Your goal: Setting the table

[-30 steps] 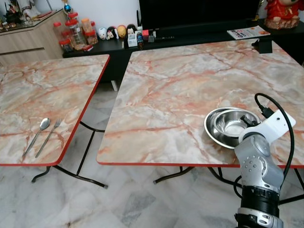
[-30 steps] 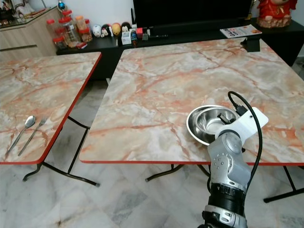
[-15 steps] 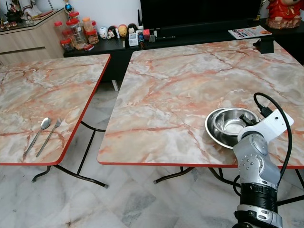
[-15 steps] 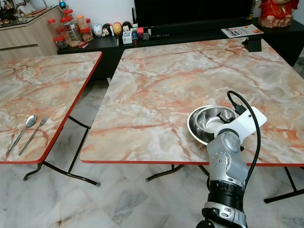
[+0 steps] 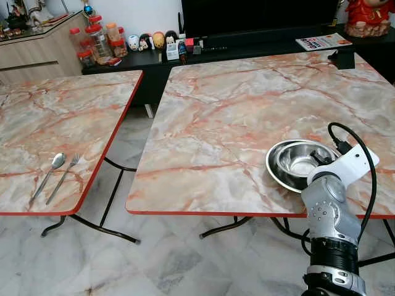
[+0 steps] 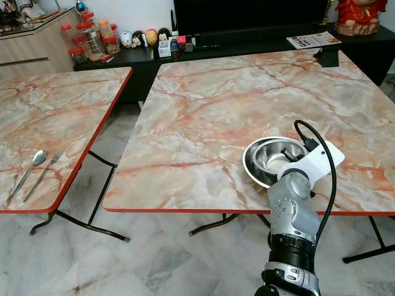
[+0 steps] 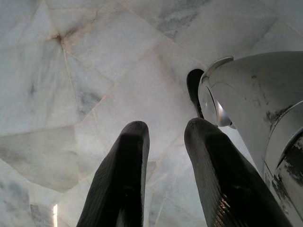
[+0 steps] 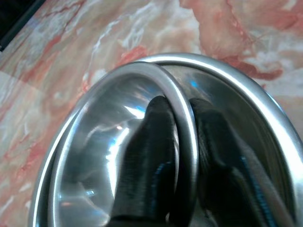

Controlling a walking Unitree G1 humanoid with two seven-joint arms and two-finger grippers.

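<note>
A steel bowl [image 5: 301, 163] sits inside a wider steel plate [image 5: 274, 169] near the front edge of the right marble table [image 5: 234, 105]. My right gripper [image 8: 182, 142] is shut on the bowl's rim [image 8: 182, 101]. One finger [image 8: 151, 142] is inside the bowl and the other [image 8: 218, 146] is between the bowl and the plate [image 8: 246, 78]. On the left table [image 5: 55, 117] a spoon [image 5: 52, 169] and a fork [image 5: 65, 174] lie side by side near the front edge. My left gripper [image 7: 165, 130] hangs idle over the floor, its fingers apart and holding nothing.
A gap of marble floor [image 5: 133, 185] with the tables' folding legs separates the two tables. Behind them a low black cabinet [image 5: 142, 61] holds jars and small figurines, and a black box [image 5: 344, 59] stands at the right table's far edge.
</note>
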